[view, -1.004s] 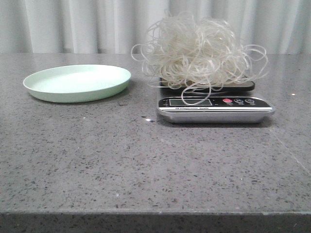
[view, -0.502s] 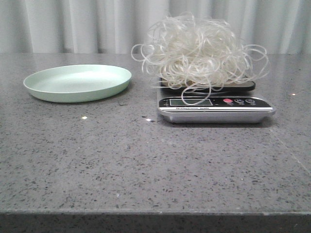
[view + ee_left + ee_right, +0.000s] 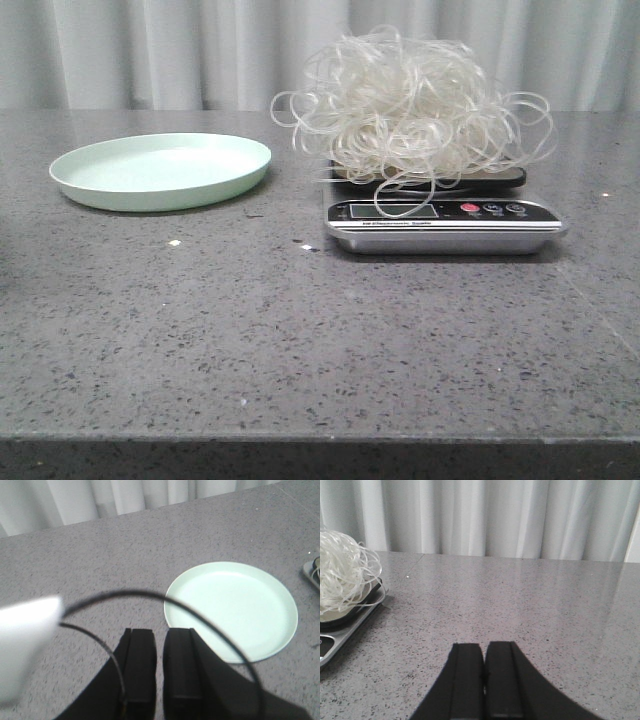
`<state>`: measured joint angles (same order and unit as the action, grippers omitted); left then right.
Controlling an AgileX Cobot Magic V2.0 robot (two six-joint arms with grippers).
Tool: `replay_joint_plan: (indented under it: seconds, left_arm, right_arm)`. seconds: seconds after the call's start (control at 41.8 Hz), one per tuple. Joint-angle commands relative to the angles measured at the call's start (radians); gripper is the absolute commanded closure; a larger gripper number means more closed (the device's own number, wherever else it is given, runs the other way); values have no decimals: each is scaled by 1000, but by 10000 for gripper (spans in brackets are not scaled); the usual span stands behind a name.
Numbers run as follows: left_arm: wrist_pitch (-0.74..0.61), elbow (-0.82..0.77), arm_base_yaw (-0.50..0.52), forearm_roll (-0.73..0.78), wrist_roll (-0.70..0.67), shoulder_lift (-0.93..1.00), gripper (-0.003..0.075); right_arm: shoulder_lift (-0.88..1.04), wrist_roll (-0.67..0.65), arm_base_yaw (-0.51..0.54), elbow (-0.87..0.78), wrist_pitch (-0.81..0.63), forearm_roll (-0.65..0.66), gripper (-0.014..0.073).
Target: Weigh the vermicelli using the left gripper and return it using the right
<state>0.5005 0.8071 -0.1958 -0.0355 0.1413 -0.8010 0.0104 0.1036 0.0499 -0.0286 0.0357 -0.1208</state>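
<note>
step: vermicelli (image 3: 410, 110) is sitting on the scale (image 3: 445, 222), weighing.
next: right gripper (image 3: 484, 680), fingers together, needs opening to return it to the plate (image 3: 160, 170).

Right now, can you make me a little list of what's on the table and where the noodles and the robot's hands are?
Noodles: loose whitish tangle of thin vermicelli strands, piled on the scale
Scale: silver and black electronic kitchen scale, right of the plate
Plate: round pale green plate, nothing on it
Table: grey speckled stone tabletop
Left end effector: near the plate, holding nothing, jaws slightly apart
Right end effector: away from the scale, shut, holding nothing
</note>
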Motion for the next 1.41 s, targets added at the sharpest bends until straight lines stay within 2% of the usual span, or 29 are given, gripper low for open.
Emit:
replay_joint_plan:
  seconds: [0.0, 0.287, 0.382, 0.55, 0.669, 0.884, 1.028, 1.147, 1.315, 1.386]
  left_arm:
    - [-135, -78, 3, 1, -9, 90, 584]
    - [-311, -292, 3, 2, -9, 235, 584]
    - [-362, -316, 3, 2, -9, 242, 584]
    - [-390, -318, 3, 2, -9, 242, 584]
    - [-404, -318, 3, 2, -9, 242, 583]
    - [-432, -318, -1, 2, -9, 242, 583]
    - [-432, -318, -1, 2, -9, 242, 583]
    - [-432, -318, -1, 2, -9, 242, 583]
    - [-432, -318, -1, 2, -9, 242, 583]
    - [-430, -318, -1, 2, -9, 242, 583]
  right_arm:
    - [17, -1, 5, 8, -83, 8, 443]
    - [17, -1, 5, 8, -103, 8, 443]
    - [17, -1, 5, 8, -118, 8, 443]
    - [16, -1, 5, 27, -234, 8, 443]
    - [7, -1, 5, 107, -210, 8, 443]
    - [-160, -1, 5, 349, -93, 8, 443]
    - [-364, -1, 4, 563, -19, 8, 443]
    - [-538, -1, -12, 780, 109, 8, 443]
    - [-762, 0, -104, 1058, 325, 8, 435]
    - [-856, 0, -170, 1162, 401, 8, 376]
